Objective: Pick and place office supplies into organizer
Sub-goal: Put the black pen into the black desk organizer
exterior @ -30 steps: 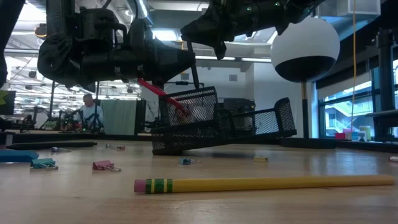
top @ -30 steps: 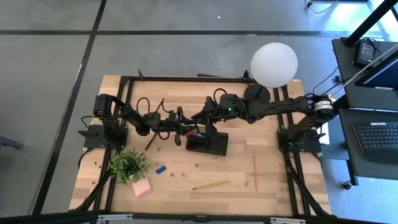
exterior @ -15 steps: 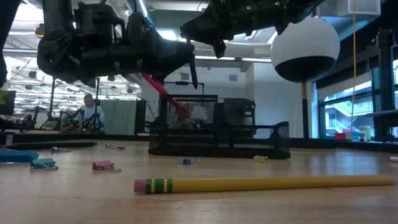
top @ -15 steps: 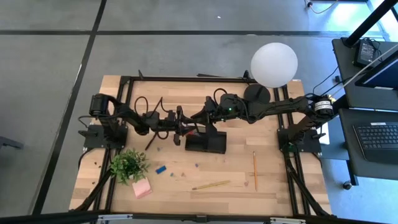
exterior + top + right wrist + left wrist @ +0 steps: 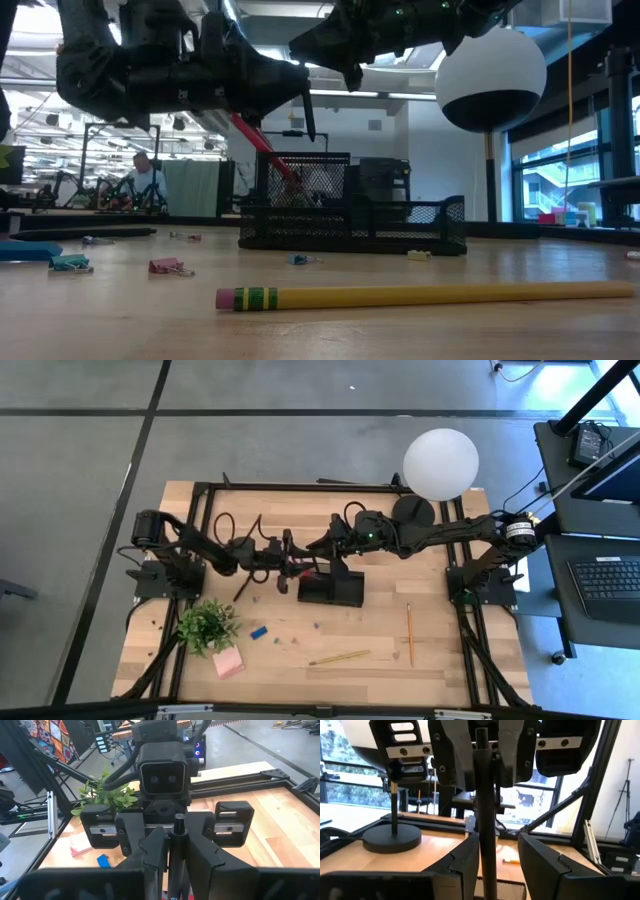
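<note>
Holding a light, stiff, slippery dark pen (image 5: 487,820) over the organizer (image 5: 350,215) mid-worktop, your right end effector (image 5: 175,840) pinches it; grip its middle, since your left end effector (image 5: 499,845) stands open around it.

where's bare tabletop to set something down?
Bare wood: right of the organizer up to the upright pencil, and the near edge below the slanted pencil. Crowded: near-left corner with plant, blue eraser, pink sticky-note pad.
</note>
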`<action>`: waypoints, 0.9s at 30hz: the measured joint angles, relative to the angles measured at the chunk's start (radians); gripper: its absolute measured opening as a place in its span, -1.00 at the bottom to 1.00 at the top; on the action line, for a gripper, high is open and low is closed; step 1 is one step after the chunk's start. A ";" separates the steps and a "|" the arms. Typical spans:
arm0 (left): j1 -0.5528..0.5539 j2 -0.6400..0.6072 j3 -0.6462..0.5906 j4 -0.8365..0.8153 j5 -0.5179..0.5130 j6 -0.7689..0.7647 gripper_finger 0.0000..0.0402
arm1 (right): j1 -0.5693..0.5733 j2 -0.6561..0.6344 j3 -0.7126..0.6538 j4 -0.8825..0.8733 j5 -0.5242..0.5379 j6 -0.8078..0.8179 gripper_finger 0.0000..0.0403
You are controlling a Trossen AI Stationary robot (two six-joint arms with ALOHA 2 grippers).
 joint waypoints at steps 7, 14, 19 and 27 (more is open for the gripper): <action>0.000 -0.186 -0.003 -0.275 -0.016 0.075 -0.35 | 0.000 0.000 0.000 0.001 0.000 0.002 -0.71; 0.000 -0.382 -0.003 -0.616 -0.043 0.066 -0.35 | 0.000 0.000 0.000 0.008 0.000 0.002 -0.71; 0.000 -0.472 -0.003 -0.724 -0.049 0.101 -0.35 | 0.000 0.000 0.000 0.007 0.023 -0.004 -0.71; 0.000 -0.565 -0.102 -0.718 -0.056 0.045 -0.35 | 0.000 0.001 0.000 -0.027 0.042 -0.052 -0.70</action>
